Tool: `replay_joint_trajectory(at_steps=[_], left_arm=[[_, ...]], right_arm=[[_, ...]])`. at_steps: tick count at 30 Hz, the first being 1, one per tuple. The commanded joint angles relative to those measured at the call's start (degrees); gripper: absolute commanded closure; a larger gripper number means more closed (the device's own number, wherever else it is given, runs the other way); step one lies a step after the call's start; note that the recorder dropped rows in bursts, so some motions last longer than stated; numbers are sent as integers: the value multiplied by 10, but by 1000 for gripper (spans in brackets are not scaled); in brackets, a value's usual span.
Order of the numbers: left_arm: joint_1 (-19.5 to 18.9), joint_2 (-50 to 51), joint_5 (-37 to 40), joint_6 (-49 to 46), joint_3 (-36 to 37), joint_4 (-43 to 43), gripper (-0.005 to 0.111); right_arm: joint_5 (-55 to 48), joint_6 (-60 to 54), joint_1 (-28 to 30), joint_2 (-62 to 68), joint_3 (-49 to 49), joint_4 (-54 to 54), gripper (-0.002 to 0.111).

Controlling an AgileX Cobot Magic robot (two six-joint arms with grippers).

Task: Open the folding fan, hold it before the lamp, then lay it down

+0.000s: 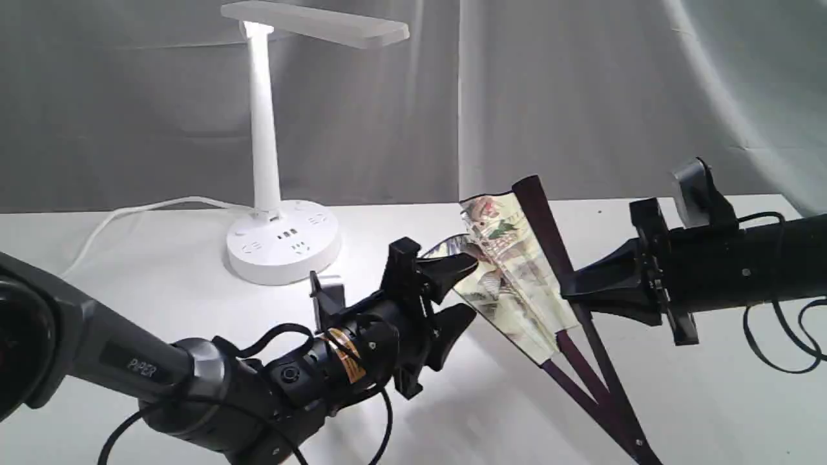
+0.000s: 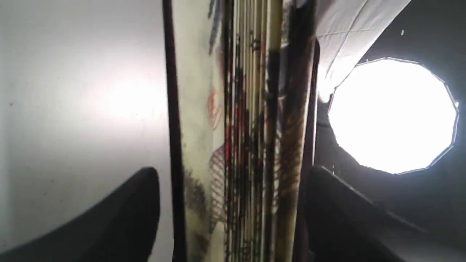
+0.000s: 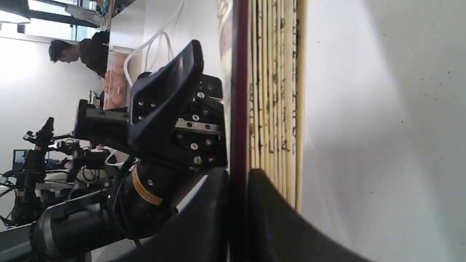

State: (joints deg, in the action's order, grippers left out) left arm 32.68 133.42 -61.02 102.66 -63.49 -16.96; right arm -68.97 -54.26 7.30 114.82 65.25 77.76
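Note:
The folding fan (image 1: 510, 271) is partly spread and tilted above the white table, its pivot low near the front edge. My right gripper (image 1: 570, 292) is shut on one dark maroon guard (image 3: 238, 109), with the cream pleats (image 3: 276, 91) stacked beside it. My left gripper (image 1: 473, 289) is open, and the fan's other edge lies between its spread fingers (image 2: 138, 203); the folds (image 2: 247, 127) do not visibly touch either pad. The white lamp (image 1: 263, 129) stands lit at the back left, behind and left of the fan.
The lamp's round base with sockets (image 1: 284, 248) sits just behind my left arm, its white cord (image 1: 129, 213) trailing left. A grey cloth backdrop (image 1: 581, 97) closes the rear. A bright round light (image 2: 393, 114) glares in the left wrist view. A person (image 3: 80, 54) stands off the table.

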Motion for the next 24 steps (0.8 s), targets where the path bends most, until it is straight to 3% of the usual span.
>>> replay_joint_trajectory(at_steps=[1,8,16,21,24], left_arm=[[2,0,-3,-17,-1,30,48],[2,4,20,-28,-3,47,48],[1,37,-27,10,-35,44,50],[-1,37,-43,10,-35,44,73],[-1,37,-43,7,-35,44,80]], right_arm=[[-10,-8,0,-6,-2,11,108],[-10,-8,-1,-6,-2,11,108],[-10,-8,-22,-6,-2,6,108],[-10,-8,-18,-6,-2,9,108],[-10,-8,-20,-6,-2,9,108]])
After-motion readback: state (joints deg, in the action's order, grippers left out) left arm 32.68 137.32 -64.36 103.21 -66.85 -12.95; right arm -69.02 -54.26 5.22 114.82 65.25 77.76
